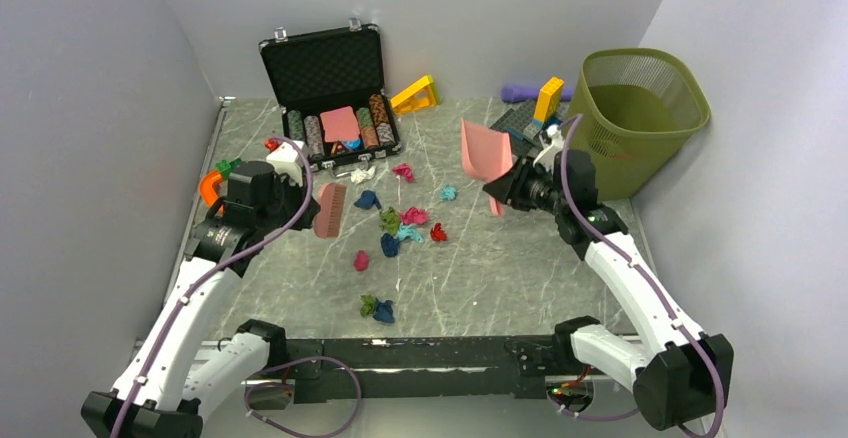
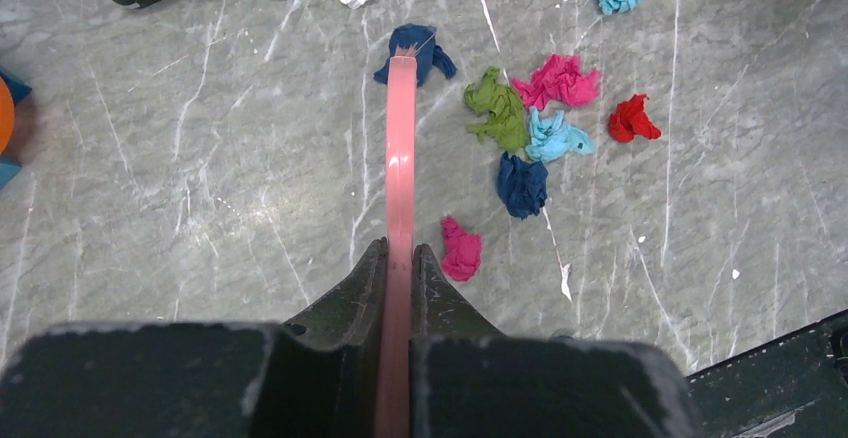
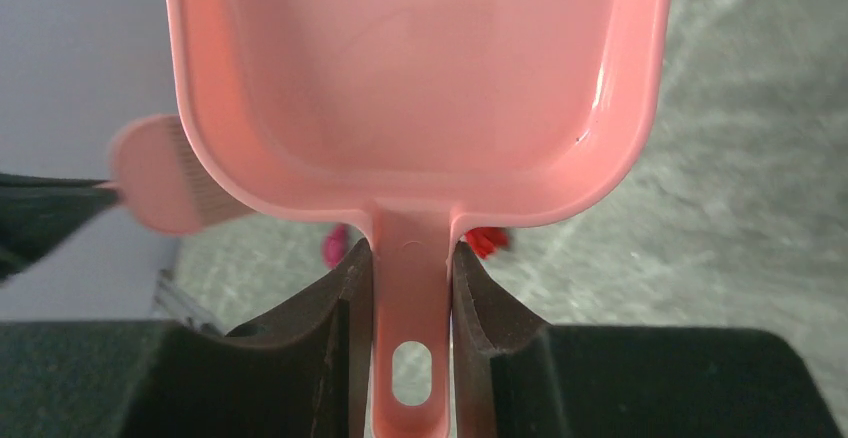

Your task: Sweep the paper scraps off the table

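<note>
Overhead, the paper scraps lie on the table in a loose cluster just in front of the black case, with one green-and-navy pair further forward of it. The left claw holds a pink brush in front of the case's left end, beside the cluster. The right claw holds a pink dustpan to the right of the case, raised and tilted. The two tools flank the scraps, an arrangement judged to suit sweeping them across into the pan. Both arms reach forward from their bases, wrists turned inward toward each other.

From the left wrist, the left claw is pinched together on the thin back of the brush, seen edge-on. The brush points toward the case, and its far end overlaps a navy scrap in the view. The other scraps lie to its right. This hold is judged to face the bristles sideways at the cluster. The brush is held above the table.

From the right wrist, the right claw is clamped on the handle of the dustpan, just above the hanging hole. The pan is empty, and its mouth points away from the wrist. A red and a magenta scrap show below its rear edge, and the brush appears blurred at left. The pan is judged to need lowering to the table before anything can be swept in.
</note>
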Tool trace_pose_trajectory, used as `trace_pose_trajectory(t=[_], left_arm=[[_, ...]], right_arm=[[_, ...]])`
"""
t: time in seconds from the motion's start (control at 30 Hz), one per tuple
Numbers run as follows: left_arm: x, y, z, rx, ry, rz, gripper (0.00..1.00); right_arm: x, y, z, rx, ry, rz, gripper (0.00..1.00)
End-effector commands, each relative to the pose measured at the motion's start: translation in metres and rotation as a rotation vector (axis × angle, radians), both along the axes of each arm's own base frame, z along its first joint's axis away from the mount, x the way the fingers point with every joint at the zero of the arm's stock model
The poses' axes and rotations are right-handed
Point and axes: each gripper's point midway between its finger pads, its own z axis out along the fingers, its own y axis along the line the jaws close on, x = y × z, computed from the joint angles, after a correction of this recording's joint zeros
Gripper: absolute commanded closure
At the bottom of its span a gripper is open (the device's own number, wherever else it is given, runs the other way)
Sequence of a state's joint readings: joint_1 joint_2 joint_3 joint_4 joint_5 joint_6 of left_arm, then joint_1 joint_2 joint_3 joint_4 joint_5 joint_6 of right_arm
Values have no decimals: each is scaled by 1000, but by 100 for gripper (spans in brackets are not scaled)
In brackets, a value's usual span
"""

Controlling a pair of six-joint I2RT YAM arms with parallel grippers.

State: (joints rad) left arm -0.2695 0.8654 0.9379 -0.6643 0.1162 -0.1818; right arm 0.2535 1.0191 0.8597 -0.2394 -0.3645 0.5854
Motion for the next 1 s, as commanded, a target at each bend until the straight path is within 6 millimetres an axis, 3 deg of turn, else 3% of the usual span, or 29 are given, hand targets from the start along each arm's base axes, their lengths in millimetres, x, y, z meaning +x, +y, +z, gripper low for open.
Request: trace_pose_trajectory(t=[0.0,0.1,0.27,0.43,0.57,0.73,0.87,0.97], left_arm=[[8,-4,20,-59,-77,14,100],[9,-1,21,-78,-80,61,100],[8,24,22,-69,-79,235,100],[-3,-20,21,-172,-88,-28,100],[-22,-43,29,-221,-48,-191,100],[-62,-81,46,-305,-21,-485,100],[-106,-117,46,-280,45,-743,100],[-128,-130,37,-194,85,-847,100]], right_arm=[[-2,-18,-28,-83,-33,-66,100],[-9,-25,-52,-113,-9,-92,100],[-15,-30,-77,-140,35,-100,100],[-16,-37,-94,-176,69,-124,100],[-16,-39,-97,-197,65,-126,100],[-13,-40,-99,-212,60,-125,100],[-10,-39,-101,-219,67,-123,100],[-8,-39,-100,-219,66,-125,100]])
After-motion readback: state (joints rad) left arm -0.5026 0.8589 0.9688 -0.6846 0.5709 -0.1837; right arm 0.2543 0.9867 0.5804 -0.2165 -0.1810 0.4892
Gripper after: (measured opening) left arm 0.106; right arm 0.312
